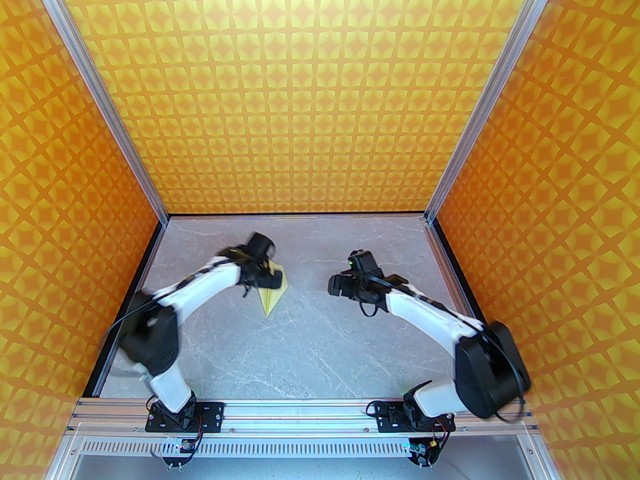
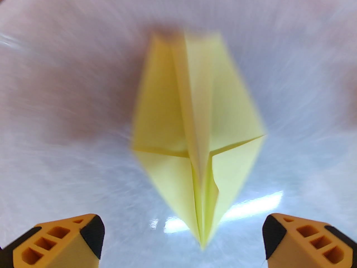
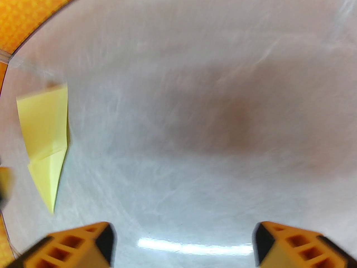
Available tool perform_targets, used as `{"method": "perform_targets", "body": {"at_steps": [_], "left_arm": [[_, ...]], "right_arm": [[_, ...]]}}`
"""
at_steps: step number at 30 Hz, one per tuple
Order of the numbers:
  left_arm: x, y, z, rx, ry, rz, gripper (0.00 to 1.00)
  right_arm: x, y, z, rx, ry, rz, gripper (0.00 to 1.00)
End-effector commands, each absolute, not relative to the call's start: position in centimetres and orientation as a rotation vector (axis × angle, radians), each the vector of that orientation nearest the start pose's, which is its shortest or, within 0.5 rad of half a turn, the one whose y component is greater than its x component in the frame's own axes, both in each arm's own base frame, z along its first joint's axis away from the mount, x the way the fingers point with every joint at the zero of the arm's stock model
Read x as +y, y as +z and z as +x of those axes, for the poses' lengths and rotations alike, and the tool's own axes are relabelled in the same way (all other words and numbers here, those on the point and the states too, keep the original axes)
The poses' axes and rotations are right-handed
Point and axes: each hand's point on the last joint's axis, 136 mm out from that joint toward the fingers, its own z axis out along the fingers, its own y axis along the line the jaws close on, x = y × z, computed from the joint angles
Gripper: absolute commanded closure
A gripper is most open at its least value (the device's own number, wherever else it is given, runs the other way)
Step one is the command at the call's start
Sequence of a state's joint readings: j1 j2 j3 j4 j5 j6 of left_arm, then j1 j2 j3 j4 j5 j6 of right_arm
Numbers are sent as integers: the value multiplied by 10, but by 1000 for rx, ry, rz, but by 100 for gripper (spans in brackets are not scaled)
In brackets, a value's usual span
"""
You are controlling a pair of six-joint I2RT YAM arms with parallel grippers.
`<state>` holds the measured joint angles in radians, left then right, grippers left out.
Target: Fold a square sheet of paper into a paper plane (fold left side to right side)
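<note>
The square sheet of paper lies on the table as a pale yellow, creased, kite-shaped paper plane point(image 1: 273, 297), its point toward the near edge. My left gripper point(image 1: 271, 279) hovers over its far wide end. In the left wrist view the paper plane point(image 2: 195, 116) lies flat between and beyond my spread orange fingers point(image 2: 64, 241), untouched, and the left gripper point(image 2: 182, 237) is open. My right gripper point(image 1: 336, 286) hangs open to the right of the plane, well apart from it. Its wrist view shows the plane point(image 3: 46, 133) at the far left edge and bare table between the right gripper's point(image 3: 184, 240) jaws.
The grey marbled table point(image 1: 310, 353) is boxed in by orange patterned walls point(image 1: 310, 93) at the back and on both sides. An aluminium rail point(image 1: 300, 410) carrying both arm bases runs along the near edge.
</note>
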<state>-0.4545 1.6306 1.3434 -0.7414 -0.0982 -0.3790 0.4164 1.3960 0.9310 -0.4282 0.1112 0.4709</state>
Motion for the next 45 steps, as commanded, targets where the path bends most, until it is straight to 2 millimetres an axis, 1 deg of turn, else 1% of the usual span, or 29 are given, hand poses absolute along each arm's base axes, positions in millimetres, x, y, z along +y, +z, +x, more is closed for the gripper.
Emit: {"method": "perform_targets", "body": {"at_steps": [1, 2, 3, 5, 7, 8, 9, 10, 11, 13, 15, 16, 18, 21, 23, 26, 28, 30, 31, 33, 34, 36, 37, 45], "left_arm": [[-112, 188, 376, 2467, -153, -182, 1], [-87, 193, 374, 2412, -111, -267, 1], [-67, 197, 370, 2364, -85, -332, 1], [-22, 192, 360, 2272, -35, -460, 1], [11, 182, 351, 2196, 29, -521, 1], [22, 177, 348, 2162, 63, -502, 1], [28, 173, 346, 2146, 92, -476, 1], [37, 161, 341, 2150, 150, -473, 1], [46, 154, 338, 2142, 198, -484, 1], [62, 136, 335, 2142, 280, -485, 1], [72, 123, 338, 2129, 301, -521, 1], [74, 121, 341, 2111, 305, -516, 1], [75, 124, 350, 2050, 293, -509, 1], [72, 128, 363, 1923, 268, -436, 1], [65, 130, 370, 1858, 240, -371, 1], [54, 132, 384, 1857, 217, -268, 1], [47, 132, 391, 1834, 196, -200, 1], [43, 123, 392, 1791, 186, -173, 1], [39, 116, 392, 1815, 167, -148, 1], [40, 113, 394, 1786, 177, -154, 1], [42, 109, 393, 1829, 171, -171, 1], [43, 113, 395, 1803, 177, -166, 1], [43, 110, 394, 1819, 175, -173, 1], [43, 111, 395, 1814, 181, -168, 1]], "right_arm": [[90, 159, 358, 2286, -36, 102, 1], [84, 163, 360, 2234, -91, 62, 1], [78, 165, 361, 2186, -127, 48, 1], [63, 172, 362, 2063, -228, 36, 1], [52, 174, 362, 1964, -295, 36, 1], [48, 175, 364, 1915, -328, 32, 1], [43, 176, 364, 1904, -348, 52, 1], [43, 177, 367, 1900, -354, 45, 1], [44, 176, 370, 1887, -362, 28, 1], [42, 171, 376, 1840, -409, 14, 1], [40, 162, 380, 1803, -429, -6, 1], [40, 155, 383, 1810, -437, -24, 1], [37, 148, 385, 1798, -447, -32, 1], [32, 141, 385, 1738, -419, -39, 1], [25, 141, 384, 1733, -397, -3, 2], [15, 135, 382, 1732, -261, 23, 1], [9, 121, 387, 1756, -188, 32, 2], [11, 119, 391, 1765, -184, 18, 1], [10, 117, 393, 1795, -188, 23, 1], [3, 119, 393, 1787, -217, 62, 1], [-1, 119, 392, 1781, -233, 86, 1], [-3, 119, 392, 1786, -244, 104, 1], [-3, 119, 391, 1782, -242, 99, 2], [-2, 119, 393, 1789, -237, 94, 2]]}}
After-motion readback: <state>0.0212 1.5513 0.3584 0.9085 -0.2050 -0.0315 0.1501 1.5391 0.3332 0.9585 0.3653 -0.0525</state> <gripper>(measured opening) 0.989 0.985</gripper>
